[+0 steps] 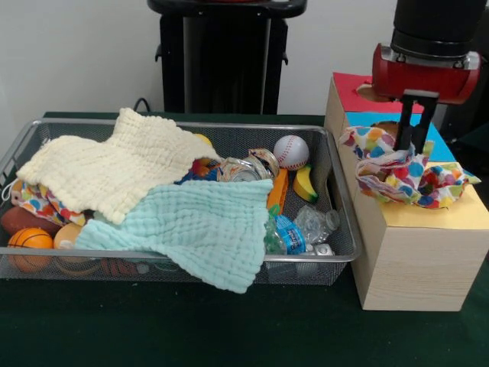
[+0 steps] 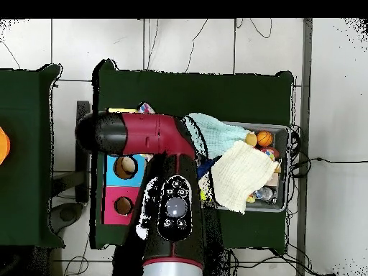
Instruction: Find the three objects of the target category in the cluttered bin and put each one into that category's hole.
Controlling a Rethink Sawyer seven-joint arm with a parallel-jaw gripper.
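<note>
Gripper: the gripper (image 1: pixel 413 136) hangs over the box (image 1: pixel 416 252), its fingers (image 1: pixel 422 126) close together and pinched on the dotted cloth (image 1: pixel 405 174).
Cloth in hand: it is a crumpled piece with coloured dots, lying on the box top, directly under the gripper and draped toward the box's front edge.
Key relation: the cloth is below the fingers, not beside them; its long side runs across the box top, left to right in the front view.
Holes: the overhead view shows two round holes, one in the blue panel (image 2: pixel 125 167) and one in the red panel (image 2: pixel 123 206). Which hole is for cloths, I cannot tell.
Next move, my judgement: the cloth must be pushed or dropped through a hole, and it is much wider than the opening, so it may catch on the rim.
Bin: the bin (image 1: pixel 336 222) stands just beside the box, well apart from the gripper.
Cloths left: a yellow cloth (image 1: pixel 118 164) and a mint cloth (image 1: pixel 195 225) lie on top of the clutter, mint one hanging over the front wall.
</note>
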